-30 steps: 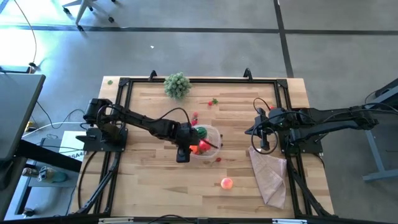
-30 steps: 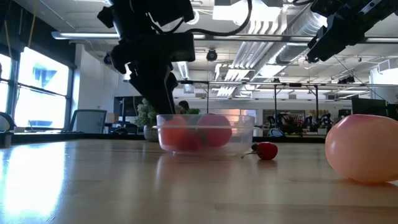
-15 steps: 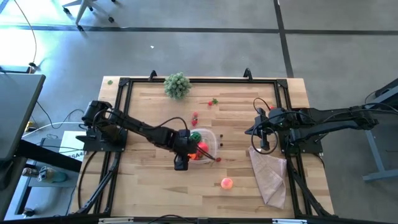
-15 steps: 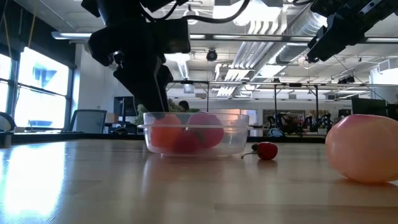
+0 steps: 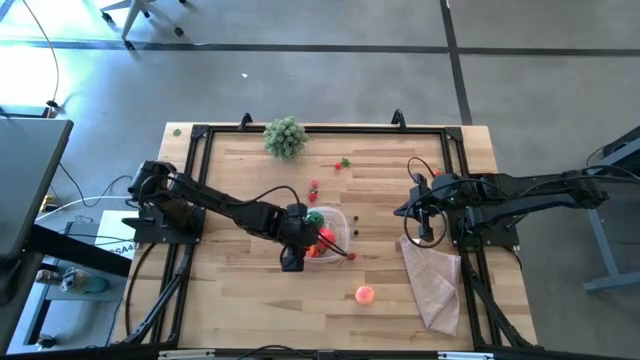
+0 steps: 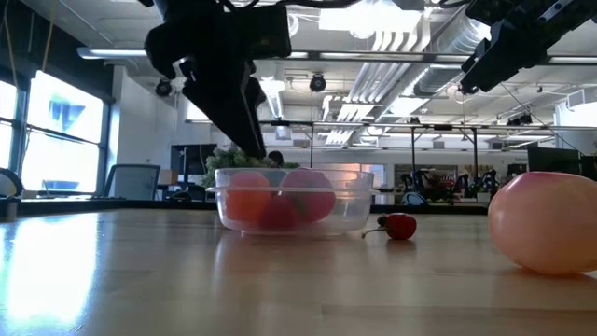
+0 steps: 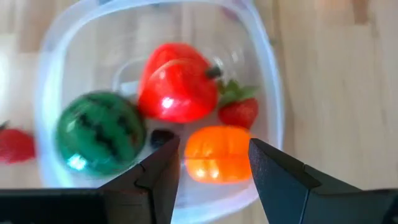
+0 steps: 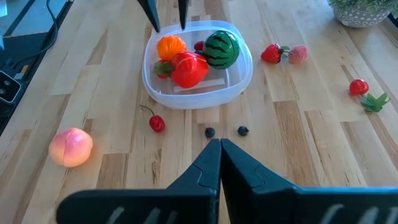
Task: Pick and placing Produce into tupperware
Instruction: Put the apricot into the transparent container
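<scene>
The tupperware (image 5: 330, 236), a clear round container, stands mid-table. It holds a green melon (image 7: 99, 140), a red pepper (image 7: 177, 81), a strawberry (image 7: 239, 112) and an orange piece (image 7: 217, 152). My left gripper (image 7: 214, 149) hangs open just above the container's near-left rim, fingers slanting down with nothing between them; it shows above the rim (image 8: 168, 18) in the right wrist view too. Loose produce lies on the table: a pink peach (image 8: 71, 147), a cherry (image 8: 157, 123), two dark berries (image 8: 209, 132) and a strawberry (image 8: 272, 53). My right gripper (image 8: 219, 146) waits shut at the table's right.
A tan cloth (image 5: 432, 285) lies at the right near corner below the right arm. A bushy plant clump (image 5: 285, 137) stands at the far edge. A small red tomato with a green leaf (image 8: 359, 87) lies toward the far side. A black frame (image 5: 200, 135) rims the table.
My left gripper has drawn back toward the table's near edge and risen a little out of the tupperware, its fingers the same width apart. The tupperware has slid slightly toward the table's left, its produce still inside.
</scene>
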### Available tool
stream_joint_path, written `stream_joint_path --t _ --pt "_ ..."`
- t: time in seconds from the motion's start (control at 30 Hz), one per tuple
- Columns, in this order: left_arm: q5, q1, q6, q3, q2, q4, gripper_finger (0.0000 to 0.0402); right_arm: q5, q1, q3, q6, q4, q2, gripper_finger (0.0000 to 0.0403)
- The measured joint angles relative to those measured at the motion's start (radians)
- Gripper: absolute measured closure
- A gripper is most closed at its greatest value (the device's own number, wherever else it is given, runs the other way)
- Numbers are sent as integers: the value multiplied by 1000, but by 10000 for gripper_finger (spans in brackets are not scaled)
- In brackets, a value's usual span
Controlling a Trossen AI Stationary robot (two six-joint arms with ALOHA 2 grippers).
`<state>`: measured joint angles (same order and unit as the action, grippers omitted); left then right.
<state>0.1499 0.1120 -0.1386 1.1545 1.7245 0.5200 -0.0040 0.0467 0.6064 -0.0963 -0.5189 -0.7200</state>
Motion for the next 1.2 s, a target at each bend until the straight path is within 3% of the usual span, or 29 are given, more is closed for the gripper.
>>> stream_joint_path --t 0.2,0.4,0.5,0.7,0.93,1.03,1.2 --pt "110 -15 87 70 -44 60 222 0 0 0 0 1 0 403" --pt "106 -129 185 78 -126 58 222 0 0 0 0 4 0 403" --pt "31 -223 247 77 -145 57 222 0 0 0 0 0 0 403" --pt "-224 -439 369 77 -151 45 222 0 0 0 0 -1 0 403" --pt "-460 -621 485 -9 -143 -104 222 0 0 0 0 0 0 403" --pt "-509 -681 509 -77 -143 -173 222 0 0 0 0 0 0 403" --pt "-494 -722 509 -175 -142 -304 222 0 0 0 0 0 0 403"
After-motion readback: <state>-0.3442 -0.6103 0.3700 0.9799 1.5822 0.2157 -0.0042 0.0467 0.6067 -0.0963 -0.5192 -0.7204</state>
